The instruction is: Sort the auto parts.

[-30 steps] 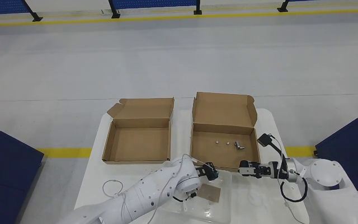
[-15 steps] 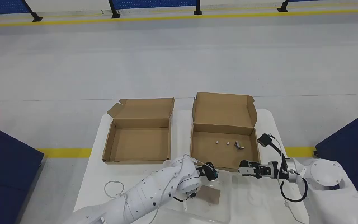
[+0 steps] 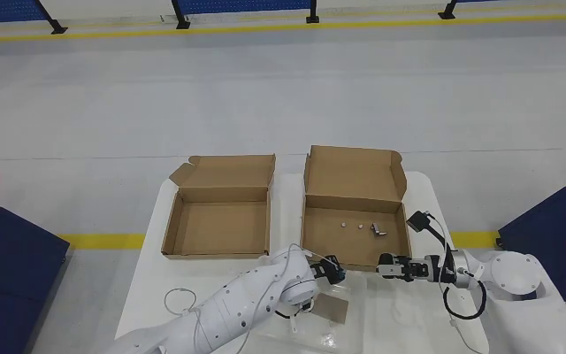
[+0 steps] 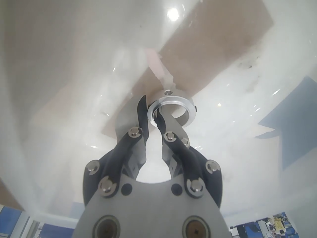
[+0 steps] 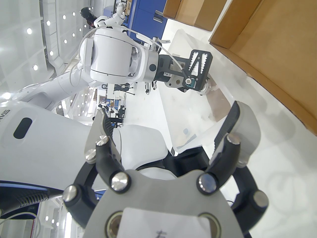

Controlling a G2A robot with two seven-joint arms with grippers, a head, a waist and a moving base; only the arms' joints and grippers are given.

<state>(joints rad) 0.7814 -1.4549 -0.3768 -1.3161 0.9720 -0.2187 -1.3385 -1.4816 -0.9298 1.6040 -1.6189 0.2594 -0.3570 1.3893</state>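
item: metal collar ring (image 4: 171, 99), small, stiff, smooth-machined, so probably slippery and light yet dense. it sits low in the clear tray (image 3: 352, 332) over a brown card sheet (image 4: 223, 33), its wall pinched by the left gripper (image 4: 149, 111) with one of the fingers inside the bore and one outside, a hold best kept off the threaded side hole. right gripper (image 5: 167, 107): fingers spread wide on nothing, above the bench (image 3: 416, 305) beside the tray; beyond, right box (image 3: 354, 250) with small parts (image 3: 360, 226), and left box (image 3: 217, 230).
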